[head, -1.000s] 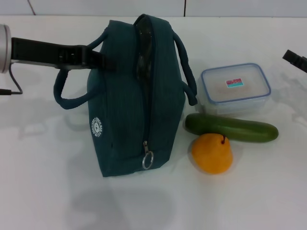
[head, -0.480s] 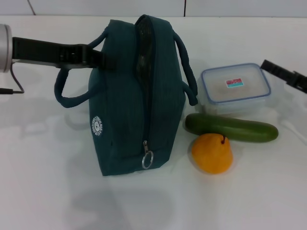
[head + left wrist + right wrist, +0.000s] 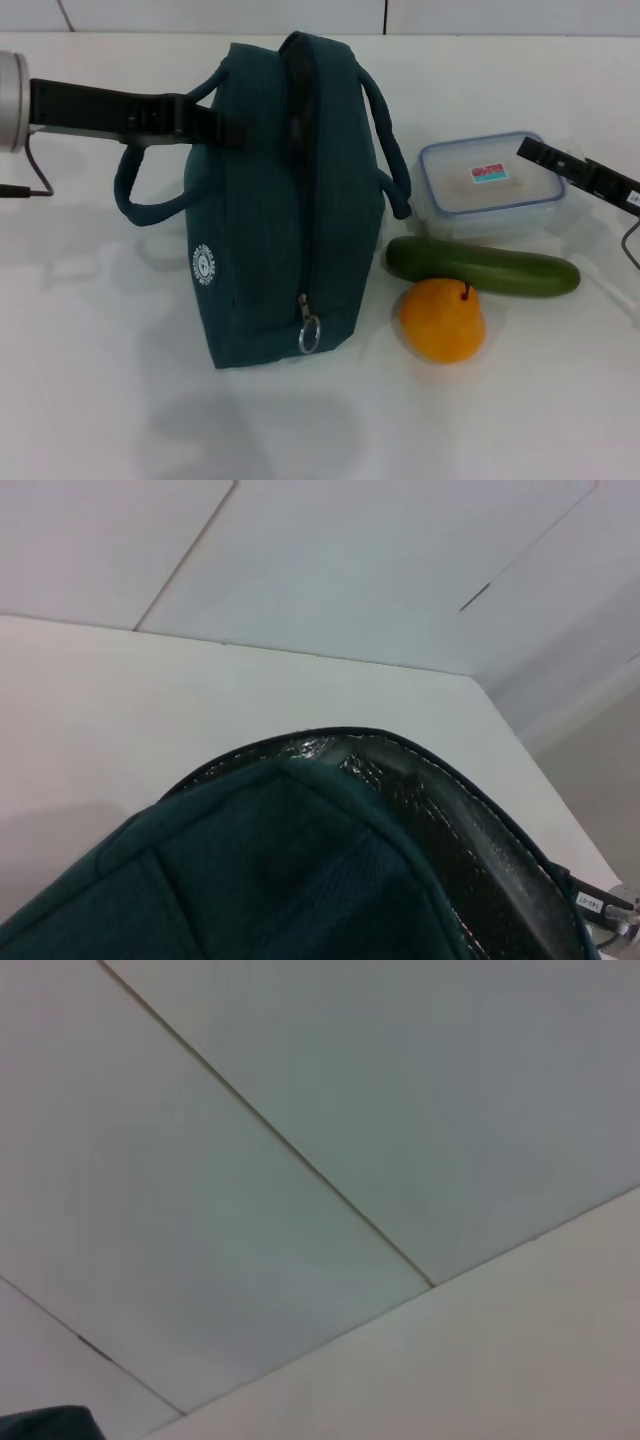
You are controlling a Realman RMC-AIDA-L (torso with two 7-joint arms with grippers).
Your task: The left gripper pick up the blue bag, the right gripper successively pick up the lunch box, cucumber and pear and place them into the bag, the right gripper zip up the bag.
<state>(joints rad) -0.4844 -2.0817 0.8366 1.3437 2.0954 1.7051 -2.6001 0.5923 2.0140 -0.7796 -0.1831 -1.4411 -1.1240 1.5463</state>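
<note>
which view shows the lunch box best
The head view: the lunch box sits in full view on the table beside the bag, behind the cucumber, with the right gripper reaching over its far corner. Neither the left wrist view nor the right wrist view shows it.

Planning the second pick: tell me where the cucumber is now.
In the head view the cucumber lies on the white table, on the robot's right of the blue bag, between the lunch box behind it and the pear in front.
</note>
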